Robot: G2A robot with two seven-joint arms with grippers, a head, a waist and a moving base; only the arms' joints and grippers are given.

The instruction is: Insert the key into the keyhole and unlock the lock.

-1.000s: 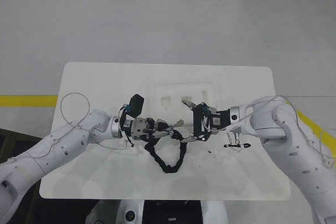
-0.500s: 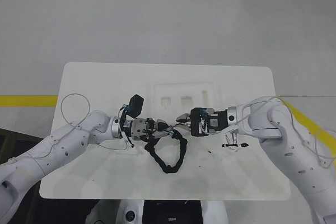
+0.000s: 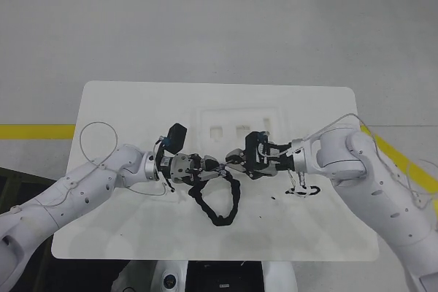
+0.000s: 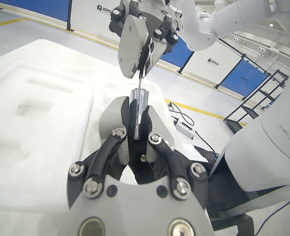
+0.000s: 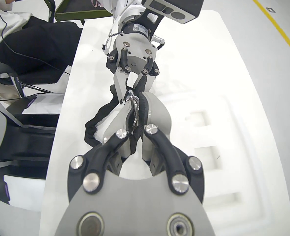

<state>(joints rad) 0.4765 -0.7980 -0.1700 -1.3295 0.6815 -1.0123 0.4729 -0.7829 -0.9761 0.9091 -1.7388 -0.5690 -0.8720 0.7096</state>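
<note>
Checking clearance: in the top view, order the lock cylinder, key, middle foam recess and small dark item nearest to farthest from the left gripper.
1. Lock cylinder, clamped in the left gripper.
2. Key, just beyond it, in the right gripper.
3. Middle foam recess, farther from the robot.
4. Small dark item, beside the right arm.

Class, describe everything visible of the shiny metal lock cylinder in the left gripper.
The chrome lock cylinder is mirror-bright, stepped narrower toward its rear. The left gripper clamps it between black pads. Its black sleeved cable trails in a loop. The thin metal key in the right gripper meets its end face.
</note>
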